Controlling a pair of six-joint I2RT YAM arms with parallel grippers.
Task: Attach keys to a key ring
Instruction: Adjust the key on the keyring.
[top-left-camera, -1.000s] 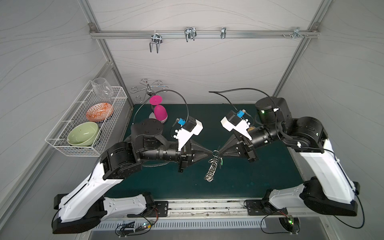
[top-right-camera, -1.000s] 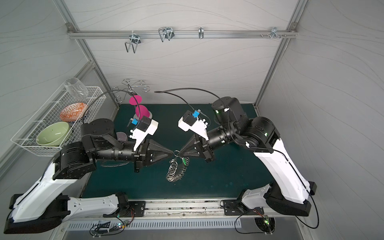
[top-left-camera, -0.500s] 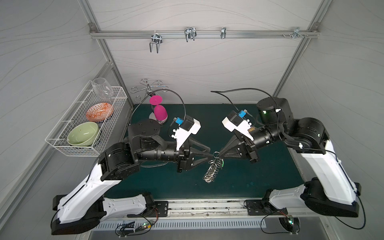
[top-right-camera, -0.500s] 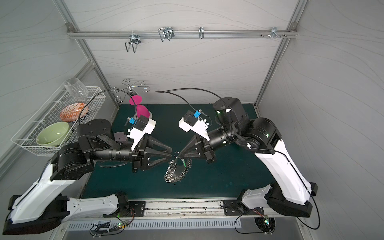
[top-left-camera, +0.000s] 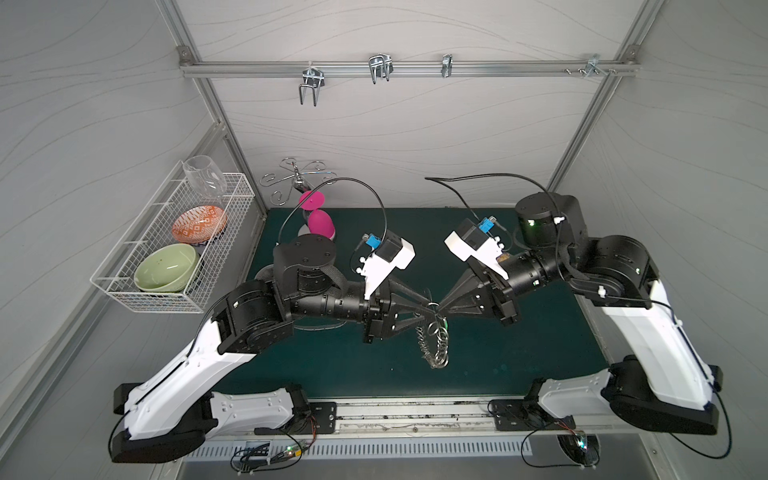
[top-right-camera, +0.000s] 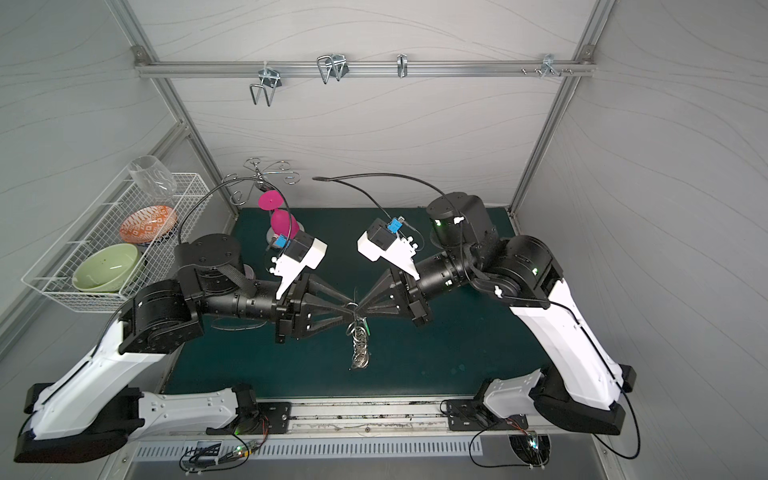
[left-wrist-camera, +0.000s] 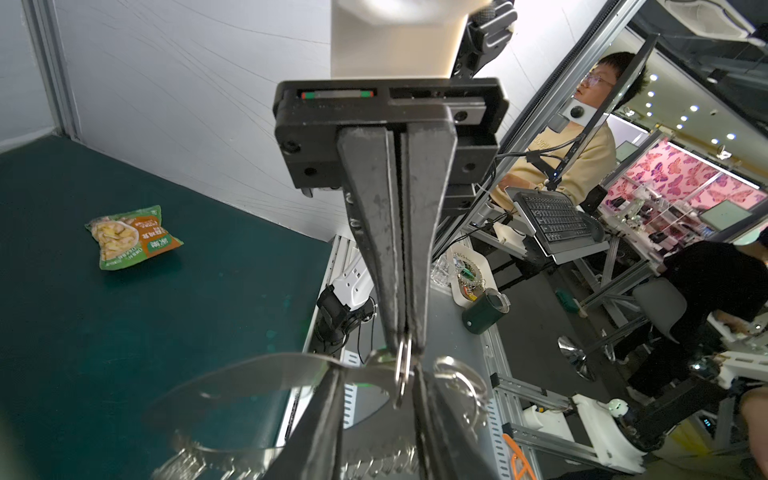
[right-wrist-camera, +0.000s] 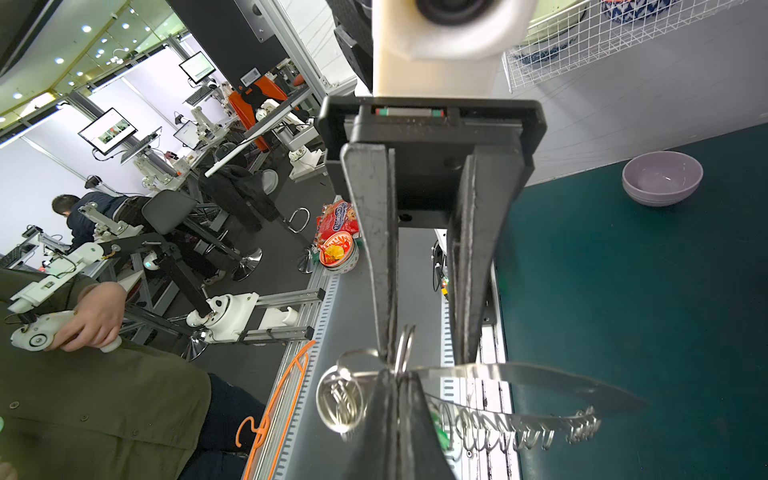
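Meeting mid-frame: black left gripper (top-left-camera: 426, 312), jaws apart, at the top of a hanging flat grey oval key ring (top-left-camera: 435, 347); small green plastic key (top-left-camera: 444, 323) among its silver rings; black right gripper (top-left-camera: 441, 306) clamped on one ring.

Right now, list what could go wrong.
1. The key ring hangs from the right gripper, shut on one thin wire ring; it may slip or swing.
2. The open left gripper stands tip to tip with it; closing could hit those fingers or miss.
3. The green key sits half hidden among rings and might snag.
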